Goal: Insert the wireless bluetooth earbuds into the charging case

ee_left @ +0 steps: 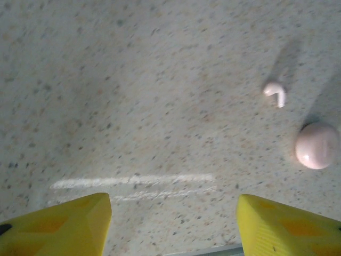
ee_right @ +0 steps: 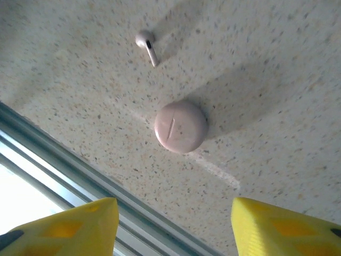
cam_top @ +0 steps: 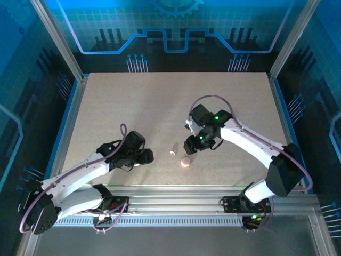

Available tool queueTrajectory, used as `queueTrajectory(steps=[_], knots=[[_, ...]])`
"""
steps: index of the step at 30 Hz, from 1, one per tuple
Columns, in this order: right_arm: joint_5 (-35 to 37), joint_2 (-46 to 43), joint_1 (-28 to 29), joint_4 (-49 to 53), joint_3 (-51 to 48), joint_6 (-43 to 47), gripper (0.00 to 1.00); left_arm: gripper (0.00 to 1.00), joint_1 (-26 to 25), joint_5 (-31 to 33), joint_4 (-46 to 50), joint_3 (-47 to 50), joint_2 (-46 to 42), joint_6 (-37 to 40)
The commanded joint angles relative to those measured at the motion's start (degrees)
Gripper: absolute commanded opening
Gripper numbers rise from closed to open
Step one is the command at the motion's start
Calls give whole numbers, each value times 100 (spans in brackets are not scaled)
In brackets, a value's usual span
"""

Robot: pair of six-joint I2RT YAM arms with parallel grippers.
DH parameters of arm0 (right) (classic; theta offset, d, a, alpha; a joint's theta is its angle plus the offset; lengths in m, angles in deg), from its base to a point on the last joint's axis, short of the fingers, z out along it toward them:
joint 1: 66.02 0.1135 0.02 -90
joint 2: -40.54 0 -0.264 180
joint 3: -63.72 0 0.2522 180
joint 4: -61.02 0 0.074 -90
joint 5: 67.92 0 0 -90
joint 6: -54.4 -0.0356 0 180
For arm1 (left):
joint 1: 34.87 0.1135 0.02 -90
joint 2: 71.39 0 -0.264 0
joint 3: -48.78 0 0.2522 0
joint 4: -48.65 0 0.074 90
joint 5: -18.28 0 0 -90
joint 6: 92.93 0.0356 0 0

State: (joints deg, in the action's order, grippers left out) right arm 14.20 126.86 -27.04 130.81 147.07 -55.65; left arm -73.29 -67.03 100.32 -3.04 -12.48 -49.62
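One pale earbud [ee_left: 275,93] is lying on the speckled table [cam_top: 133,106], near the front edge. It is resting just beside the round pink case [ee_right: 180,127] without touching it. Both are sitting between the two arms. The left gripper [ee_left: 173,224] is hovering to their left, fingers spread and gripping nothing. The right gripper [ee_right: 173,226] is hanging above the case, fingers likewise apart and empty. An aluminium rail [ee_right: 80,181] is running along the table edge close beside the case.
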Motion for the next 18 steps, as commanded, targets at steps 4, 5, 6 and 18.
queueTrajectory(steps=[4, 5, 6, 18], knots=[[464, 849, 478, 454, 217, -839, 62, 64, 1, 56, 257, 400, -653, -441], [465, 970, 521, 453, 239, -866, 62, 64, 1, 94, 262, 426, -703, -439], [464, 1085, 554, 473, 277, -875, 63, 64, 9, 123, 281, 455, -744, -433], [322, 1968, 787, 316, 583, -939, 65, 64, 46, 165, 173, 629, -855, -332]])
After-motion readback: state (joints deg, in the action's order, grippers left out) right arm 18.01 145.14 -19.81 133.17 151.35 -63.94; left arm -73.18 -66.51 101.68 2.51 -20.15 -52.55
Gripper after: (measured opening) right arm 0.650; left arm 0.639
